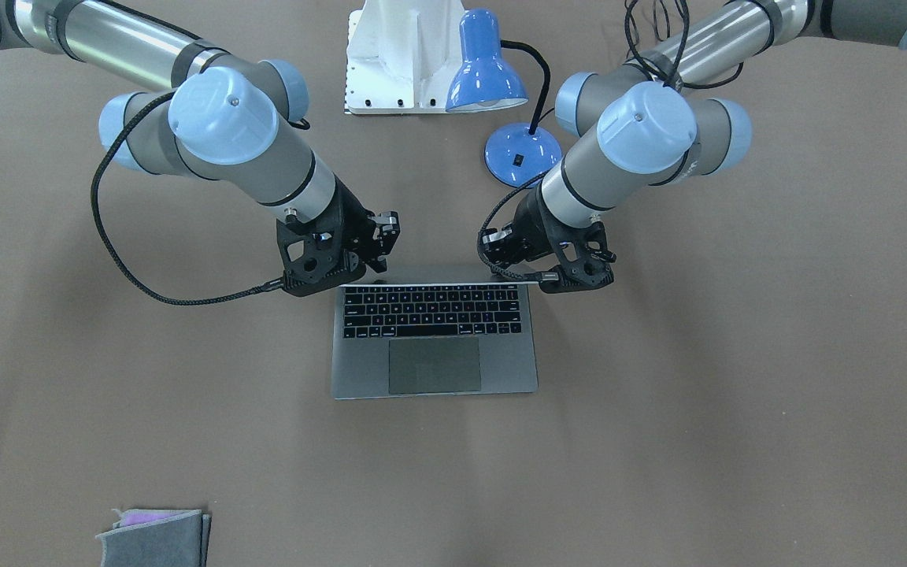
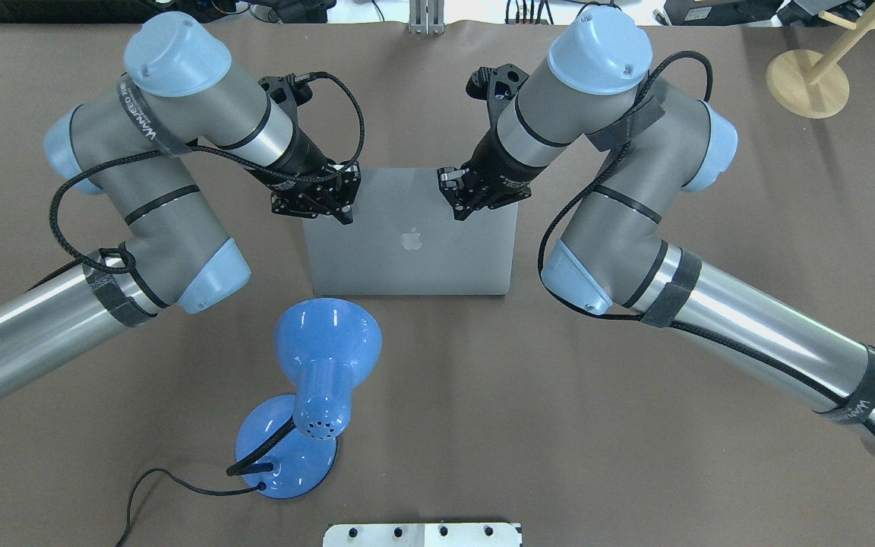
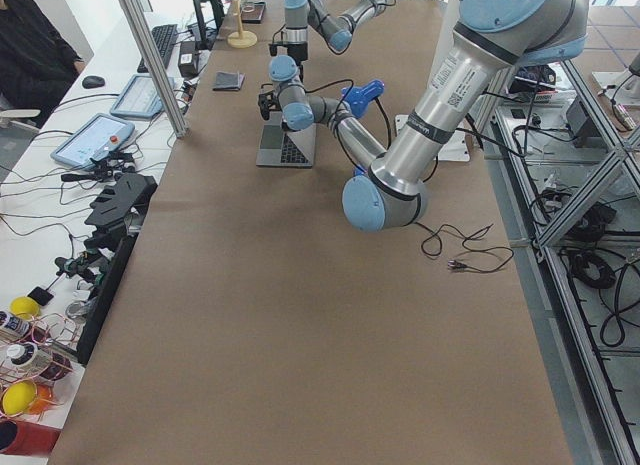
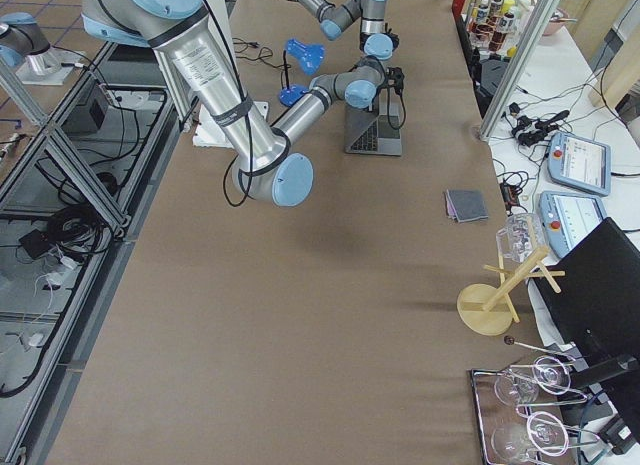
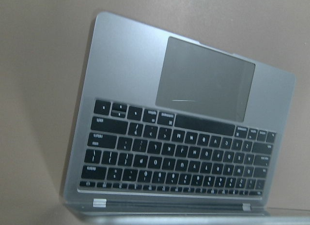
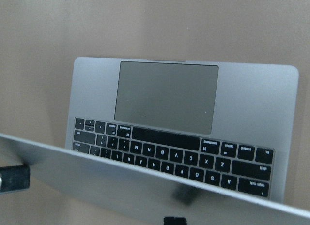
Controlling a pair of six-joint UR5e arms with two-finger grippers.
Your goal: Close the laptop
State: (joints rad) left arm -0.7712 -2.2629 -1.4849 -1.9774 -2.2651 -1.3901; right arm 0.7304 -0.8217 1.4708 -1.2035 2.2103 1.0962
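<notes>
We see the left end effector and right end effector equally near the laptop's crosswise lid edge; we cannot tell their finger spread.

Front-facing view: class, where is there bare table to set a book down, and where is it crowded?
Free: the wide stretch between the laptop's trackpad edge and the grey pouch, and the table either side of it. Crowded: behind its lid, among the left arm, right arm and blue lamp.
</notes>
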